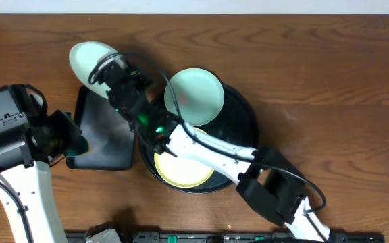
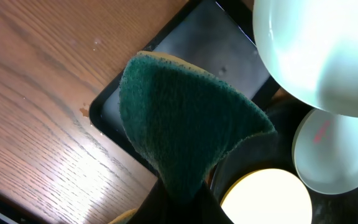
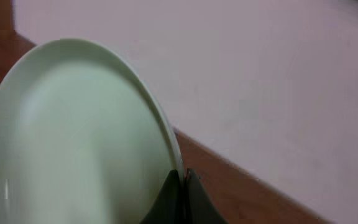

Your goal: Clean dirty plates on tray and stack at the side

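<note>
Overhead: right pincer (image 1: 108, 71) clamped mint plate (image 1: 85, 59) by rim, off tray (image 1: 246, 128); left pincer (image 2: 180, 204) pinched sponge (image 2: 185, 118). Release step seemed due; next, right pincer must carry plate to the right, away from sponge, and let go.

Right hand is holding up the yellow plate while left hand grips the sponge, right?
No: the right hand holds a mint plate, per the overhead view; the yellow plate lies on the round tray. The left hand does grip the sponge.

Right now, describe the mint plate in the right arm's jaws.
The mint plate is small, round, shallow, smooth pale plastic, and looks clean. The right arm's jaws are shut on its rim, holding it tilted in the air by the rectangular tray's far corner, off the round tray. Nothing else touches it.
</note>
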Controlling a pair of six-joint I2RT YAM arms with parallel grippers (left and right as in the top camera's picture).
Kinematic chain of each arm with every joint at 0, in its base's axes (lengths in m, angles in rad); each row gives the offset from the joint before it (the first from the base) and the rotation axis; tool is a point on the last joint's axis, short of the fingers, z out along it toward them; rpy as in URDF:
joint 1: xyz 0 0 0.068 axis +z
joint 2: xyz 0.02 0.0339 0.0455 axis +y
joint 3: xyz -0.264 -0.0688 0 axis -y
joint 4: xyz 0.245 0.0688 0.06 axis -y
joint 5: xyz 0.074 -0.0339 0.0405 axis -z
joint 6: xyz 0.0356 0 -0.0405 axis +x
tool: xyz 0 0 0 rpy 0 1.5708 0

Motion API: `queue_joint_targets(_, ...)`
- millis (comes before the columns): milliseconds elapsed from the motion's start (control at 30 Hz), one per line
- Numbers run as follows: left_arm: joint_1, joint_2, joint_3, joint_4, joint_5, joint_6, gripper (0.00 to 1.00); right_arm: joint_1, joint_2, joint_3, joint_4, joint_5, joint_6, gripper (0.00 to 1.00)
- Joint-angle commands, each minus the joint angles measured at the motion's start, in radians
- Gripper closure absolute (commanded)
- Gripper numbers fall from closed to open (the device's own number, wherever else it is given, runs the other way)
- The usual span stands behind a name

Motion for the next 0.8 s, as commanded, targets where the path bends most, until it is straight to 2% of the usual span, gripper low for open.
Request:
queue_joint_targets(0,0.005,-0.002,0.002,-0.001,0.013,0.021,0.93,-0.035,-0.011,0.021,-0.123,-0.035,0.288,0.99)
queue_joint_targets(200,0.004,-0.002,0.002,-0.001,0.013,0.025,0.93,-0.150,-0.086,0.021,-0.356,-0.529,0.588,0.99)
queue_joint_targets(367,0.004,-0.002,0.002,-0.001,0.013,0.025,0.93,-0.297,-0.193,0.021,-0.504,-0.770,0.608,0.99)
queue_joint_targets(567,0.004,-0.002,0.002,0.000,0.013,0.025,0.92,-0.508,-0.328,0.021,-0.902,-0.773,0.581,0.99)
queue_joint_targets(667,0.004,-0.002,-0.002,0.006,0.013,0.025,0.93,-0.657,-0.359,0.021,-1.109,-0.739,0.568,0.99)
queue_joint_targets(767,0.003,-0.002,-0.011,0.011,0.013,0.025,0.93,-0.800,-0.357,0.020,-1.240,-0.740,0.548,0.99)
